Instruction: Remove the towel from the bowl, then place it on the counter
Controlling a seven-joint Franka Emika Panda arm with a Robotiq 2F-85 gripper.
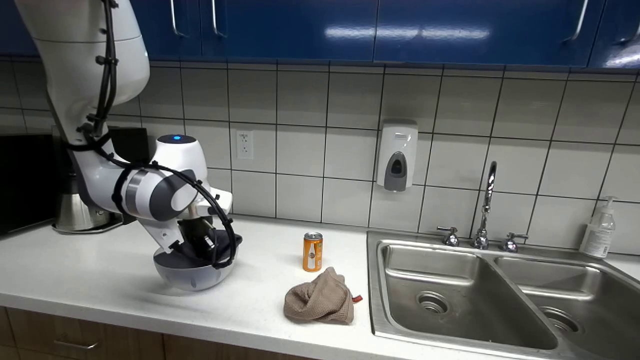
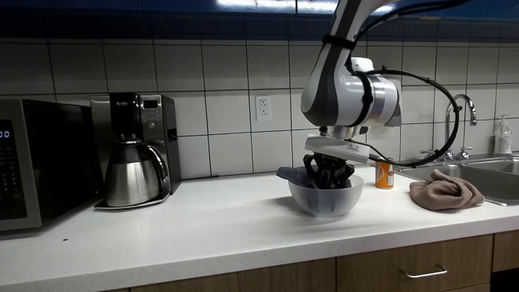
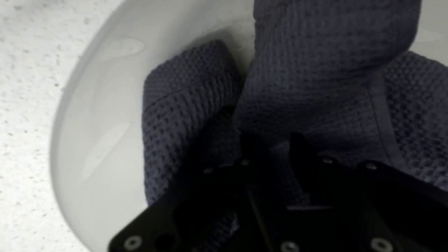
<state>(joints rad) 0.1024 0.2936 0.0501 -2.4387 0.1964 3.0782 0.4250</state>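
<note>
Fingers [image 3: 303, 157] of the Franka Panda arm [image 2: 348, 99] reach down into a pale round bowl [image 2: 314, 202], among the folds of a slate-blue waffle-weave towel [image 3: 315, 70]. In the wrist view their tips stand a narrow gap apart, towel fabric showing between; whether they pinch any of it, I cannot tell. The towel lies bunched inside the bowl, some of it standing above the rim in both exterior views. The bowl rests on a speckled white worktop [image 2: 182, 231]. Near the bowl, to its right in both exterior views, are an upright orange drink can [image 1: 313, 255] and a crumpled brown waffle-weave cloth [image 1: 322, 300]. Farther right of the bowl is a stainless-steel double sink [image 1: 376, 290] with a gooseneck faucet [image 1: 486, 205]. Well to the bowl's left stand a coffee maker [image 2: 152, 113] with a steel carafe [image 2: 131, 180] and, farther left, a microwave [image 2: 61, 162]. Behind the bowl, the tiled wall [image 2: 227, 111] carries an electrical outlet [image 2: 263, 108]; blue cabinets [image 1: 287, 35] hang high above the bowl.
</note>
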